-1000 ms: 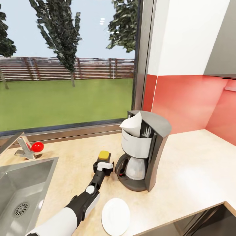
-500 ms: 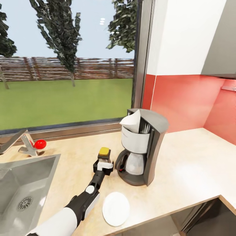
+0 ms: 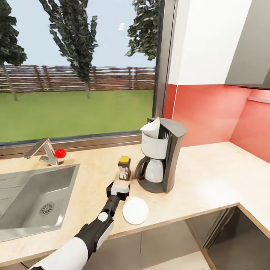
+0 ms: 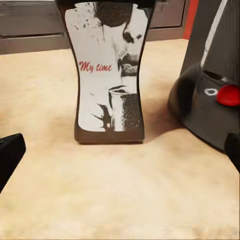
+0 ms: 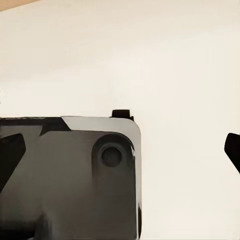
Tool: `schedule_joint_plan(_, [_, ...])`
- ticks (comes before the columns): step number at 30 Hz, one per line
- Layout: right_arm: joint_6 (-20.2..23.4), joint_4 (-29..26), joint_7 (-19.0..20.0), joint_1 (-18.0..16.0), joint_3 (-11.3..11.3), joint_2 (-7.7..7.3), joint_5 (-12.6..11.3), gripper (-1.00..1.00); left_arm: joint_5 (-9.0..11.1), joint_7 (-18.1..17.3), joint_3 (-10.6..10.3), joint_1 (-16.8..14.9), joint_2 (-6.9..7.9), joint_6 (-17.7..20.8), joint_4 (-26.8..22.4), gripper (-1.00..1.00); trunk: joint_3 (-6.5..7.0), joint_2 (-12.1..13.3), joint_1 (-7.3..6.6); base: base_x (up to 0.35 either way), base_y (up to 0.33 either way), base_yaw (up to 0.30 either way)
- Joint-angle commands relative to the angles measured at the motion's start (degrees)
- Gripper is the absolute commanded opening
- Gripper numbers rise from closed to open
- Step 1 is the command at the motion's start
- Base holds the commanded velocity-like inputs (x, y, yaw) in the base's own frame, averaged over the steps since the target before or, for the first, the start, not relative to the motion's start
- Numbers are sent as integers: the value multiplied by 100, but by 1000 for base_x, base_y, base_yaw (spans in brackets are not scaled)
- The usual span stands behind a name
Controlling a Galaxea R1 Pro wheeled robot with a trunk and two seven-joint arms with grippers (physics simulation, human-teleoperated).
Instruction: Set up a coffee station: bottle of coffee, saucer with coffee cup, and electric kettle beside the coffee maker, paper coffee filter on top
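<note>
The coffee maker (image 3: pixel 161 155) stands on the kitchen countertop (image 3: pixel 210 176) with a white paper coffee filter (image 3: pixel 152 129) in its top. Just left of it the bottle of coffee (image 3: pixel 124 168) stands upright and free. My left gripper (image 3: pixel 119 184) is open a short way in front of the bottle. In the left wrist view the bottle of coffee (image 4: pixel 110 75) stands beyond the fingertips (image 4: pixel 10 155), beside the coffee maker's base (image 4: pixel 210 105). The saucer (image 3: pixel 135 210) lies bare near the counter's front edge. My right gripper (image 5: pixel 120 152) is open and holds nothing. The coffee cup and electric kettle are out of view.
A steel sink (image 3: pixel 22 221) fills the counter's left side, with a faucet (image 3: pixel 43 150) and a red ball (image 3: pixel 60 153) behind it. A window runs along the back and red wall panels (image 3: pixel 206 112) stand behind the counter's right stretch. A dark grey block (image 5: pixel 70 180) lies beyond the right gripper.
My left gripper let go of the bottle of coffee and drew back from it. The bottle stays beside the coffee maker. The head camera pulled back, so more of the counter shows.
</note>
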Motion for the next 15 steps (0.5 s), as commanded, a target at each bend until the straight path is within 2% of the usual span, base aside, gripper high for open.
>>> schedule_joint_plan(1, [-19,5,28,-4,9,-2,-43,100,50,40,-48,-10,3,-26,-1,100,-12,-13,0,-337,-92,267])
schedule_joint_plan(11, [-19,5,28,-3,9,-1,-43,100,49,42,-48,19,28,-86,-153,100,-13,-13,0,-340,-34,273])
schedule_joint_plan(14, [-19,10,28,-4,9,-1,-43,100,43,37,-58,284,37,-96,-246,100,-19,-13,0,-343,-1,275])
schedule_joint_plan(15, [-19,13,28,-4,9,-1,-43,100,13,31,-63,540,49,-260,-384,100,-22,-13,0,-310,0,275])
